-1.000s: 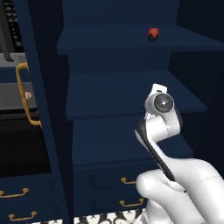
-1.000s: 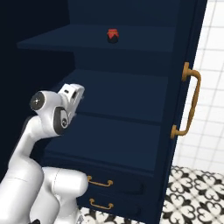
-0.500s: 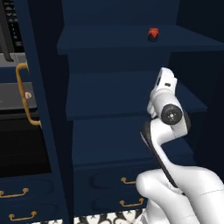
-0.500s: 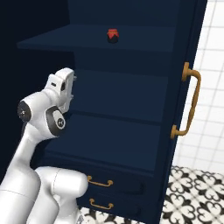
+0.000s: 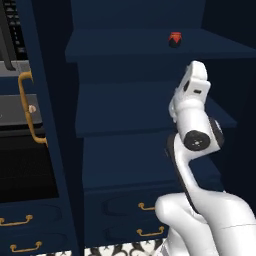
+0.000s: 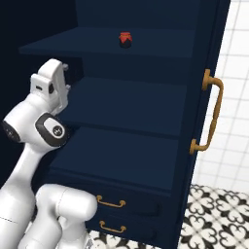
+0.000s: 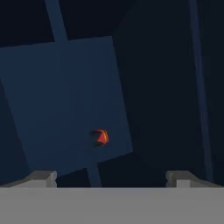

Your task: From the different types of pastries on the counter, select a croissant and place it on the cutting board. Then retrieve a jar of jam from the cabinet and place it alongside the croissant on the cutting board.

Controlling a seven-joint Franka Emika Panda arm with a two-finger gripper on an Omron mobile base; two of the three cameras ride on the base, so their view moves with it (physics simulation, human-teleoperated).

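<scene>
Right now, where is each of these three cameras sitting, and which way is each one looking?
Left base view: behind the arm's left, facing the tall dark navy cabinet; white arm rises lower right.
Right base view: behind its right, same cabinet, brass-handled door; arm lower left.
Hand view: on the hand, looking along the open tool at a shelf; two fingertips show.
All share the tiny squat red jar.
</scene>
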